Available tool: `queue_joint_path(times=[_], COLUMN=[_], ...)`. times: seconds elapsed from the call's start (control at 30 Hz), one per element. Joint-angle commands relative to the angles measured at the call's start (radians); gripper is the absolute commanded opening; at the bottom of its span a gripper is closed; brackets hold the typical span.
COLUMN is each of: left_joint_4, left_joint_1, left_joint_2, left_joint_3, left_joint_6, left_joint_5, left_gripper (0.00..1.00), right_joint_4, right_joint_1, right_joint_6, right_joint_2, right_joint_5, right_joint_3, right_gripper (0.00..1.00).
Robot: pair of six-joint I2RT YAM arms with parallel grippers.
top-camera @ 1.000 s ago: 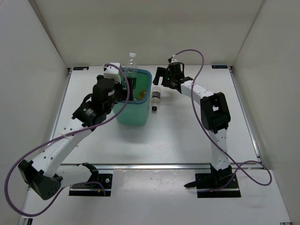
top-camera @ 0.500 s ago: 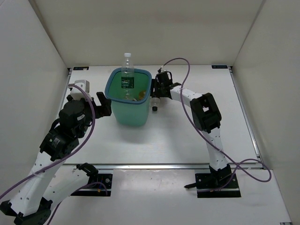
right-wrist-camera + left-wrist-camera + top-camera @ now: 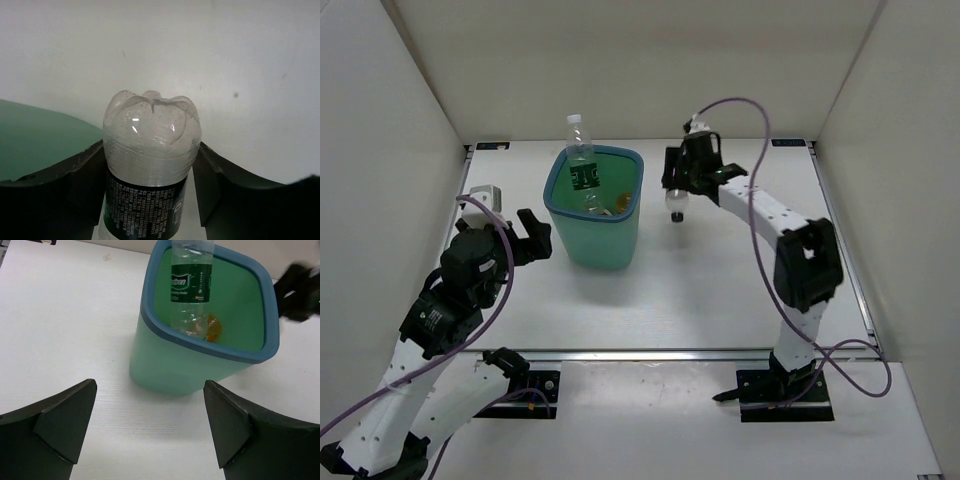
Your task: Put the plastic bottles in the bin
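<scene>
Left wrist view: the left gripper (image 3: pixel 148 390) has its two dark fingers (image 3: pixel 57 422) spread wide with nothing between them. It hangs over the bare table (image 3: pixel 65 315) at the near-left side of the bin (image 3: pixel 150 322). The finger roots are cut off by the bottom edge of the picture.

The bin stands toward the far edge of the table, left of centre. Inside it a clear bottle with a green label (image 3: pixel 191 282) leans toward the far wall. Its neck is cut off at the top here, and only the top external view shows the white cap poking above the rim. Beside its base is an orange shape (image 3: pixel 216 327), mostly hidden by the bottle and the rim, so its outline is hard to make out.

Farther on, just right of the bin and near the far edge, the right gripper (image 3: pixel 676 188) is clamped on a clear bottle with a dark label (image 3: pixel 150 135). The right wrist view shows a finger pressed against each side of the label and the lobed base pointing at the camera. The rest of the body runs out of frame, and a green slice of the bin sits at the left. From above, this bottle hangs cap down outside the bin. Whether the cap touches the table cannot be told. In the left wrist view the right arm (image 3: pixel 300 290) is only a dark blur at the upper right.
</scene>
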Motion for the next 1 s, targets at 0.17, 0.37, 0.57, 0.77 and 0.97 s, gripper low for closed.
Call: queue_joint_path(times=[0.17,0.37,0.57,0.77,0.97], left_joint_4=[0.031,0.036,-0.030,-0.117,-0.210], left_joint_1=[0.000,-0.005,0.004,0.009,0.039], left_joint_2=[-0.046,-0.072,-0.086,-0.058,0.009], left_joint_3=[-0.040,-0.069,-0.090,-0.052,-0.040], left_joint_6=[-0.028,-0.045,-0.054,-0.085,-0.117], left_joint_5=[0.024,0.053,0.053,-0.021,-0.050], left_gripper=[0.99,0.99,0.98,0.99,0.99], right_joint_4=[0.210,0.201,0.061,0.079,-0.011], right_joint_1=[0.115,0.195,0.267,0.299,0.329], right_joint_6=[-0.138,-0.156,-0.190,-0.176,-0.158], right_joint_2=[-0.281,-0.133,0.022,-0.040,-0.163], right_joint_5=[-0.061,-0.128,-0.086,-0.024,0.127], right_joint_3=[0.080,0.265,0.439,0.370,0.350], right_gripper=[0.29,0.33,0.45,0.99,0.99])
